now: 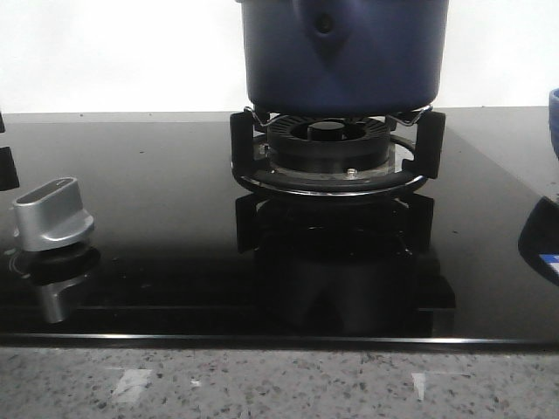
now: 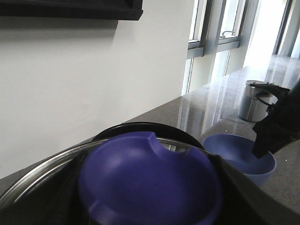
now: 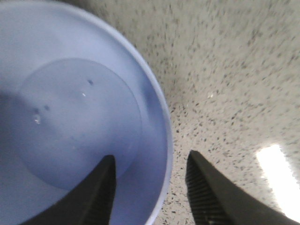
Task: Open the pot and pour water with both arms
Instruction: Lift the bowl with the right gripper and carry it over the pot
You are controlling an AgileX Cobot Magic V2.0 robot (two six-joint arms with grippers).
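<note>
The speckled counter [image 1: 279, 384] lay nearest, then the silver knob [image 1: 54, 214], well left of the burner [image 1: 330, 153] where the pot [image 1: 342, 52] sat. Beyond to the burner's right, the right gripper [image 3: 150, 176] stood spread astride the light blue bowl [image 3: 70, 112] rim; whether the left gripper was spread or pressed together at the pot's lid knob [image 2: 150, 183], I couldn't tell.

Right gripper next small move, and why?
Probably close on the bowl rim. The right gripper is open, one finger inside the rim, the other outside over the counter, so the wall sits between them. The pot sits on the burner.
</note>
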